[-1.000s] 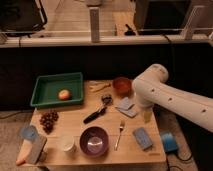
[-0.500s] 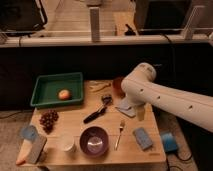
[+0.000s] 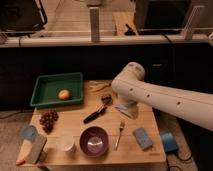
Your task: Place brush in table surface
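The brush (image 3: 97, 113) lies on the table surface (image 3: 75, 120) near its middle. Its slim black handle runs diagonally and its round head (image 3: 106, 99) points toward the back. My white arm (image 3: 150, 95) reaches in from the right and bends down over the back middle of the table. Its end, with the gripper (image 3: 124, 106), hangs just right of the brush head and is apart from the handle. It does not touch the brush head.
A green tray (image 3: 45, 82) holding an orange fruit (image 3: 63, 94) stands at the back left. Grapes (image 3: 48, 120), a white cup (image 3: 66, 144), a purple bowl (image 3: 94, 141), a silver fork (image 3: 120, 134) and a blue sponge (image 3: 143, 138) fill the front. A carrot (image 3: 20, 161) lies at the front left corner.
The arm has swung left across the back of the table, now covering the brown bowl and ending beside the brush head. The brush has not moved.
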Controlling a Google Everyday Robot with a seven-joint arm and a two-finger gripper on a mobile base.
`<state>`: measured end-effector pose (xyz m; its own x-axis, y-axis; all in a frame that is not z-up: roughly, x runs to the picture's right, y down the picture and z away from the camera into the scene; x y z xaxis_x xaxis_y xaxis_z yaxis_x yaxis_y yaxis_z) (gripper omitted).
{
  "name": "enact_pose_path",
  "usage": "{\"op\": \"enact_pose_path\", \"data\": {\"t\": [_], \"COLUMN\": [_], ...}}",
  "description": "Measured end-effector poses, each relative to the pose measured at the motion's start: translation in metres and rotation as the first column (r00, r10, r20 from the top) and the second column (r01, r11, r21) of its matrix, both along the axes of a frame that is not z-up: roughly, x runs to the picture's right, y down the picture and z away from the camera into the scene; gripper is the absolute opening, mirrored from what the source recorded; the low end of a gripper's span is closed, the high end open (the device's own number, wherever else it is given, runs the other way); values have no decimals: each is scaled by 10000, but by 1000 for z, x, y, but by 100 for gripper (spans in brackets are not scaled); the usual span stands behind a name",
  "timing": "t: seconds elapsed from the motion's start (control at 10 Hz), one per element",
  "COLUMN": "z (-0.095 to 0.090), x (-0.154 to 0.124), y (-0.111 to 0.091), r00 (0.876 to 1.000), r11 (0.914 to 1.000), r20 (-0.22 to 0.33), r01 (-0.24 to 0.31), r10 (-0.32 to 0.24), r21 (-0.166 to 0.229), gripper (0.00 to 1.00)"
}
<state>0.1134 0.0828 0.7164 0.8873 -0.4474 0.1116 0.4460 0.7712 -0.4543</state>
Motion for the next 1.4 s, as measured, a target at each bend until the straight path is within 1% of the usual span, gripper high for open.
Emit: {"op": "enact_pose_path", "data": {"t": [0.2, 0.5, 0.9, 1.4], "z": [5, 10, 19, 34], "x": [-11, -14, -21, -23], "y": [-1, -1, -2, -3], "r00": [9997, 9980, 9947, 9888], "r11": [9999, 9990, 9977, 9960], "r20": [203, 455, 775, 1206], "r01": [156, 438, 684, 892], "r10": [-156, -437, -679, -879], "r21": [-3, -14, -30, -55], "gripper": [80, 80, 80, 80]}}
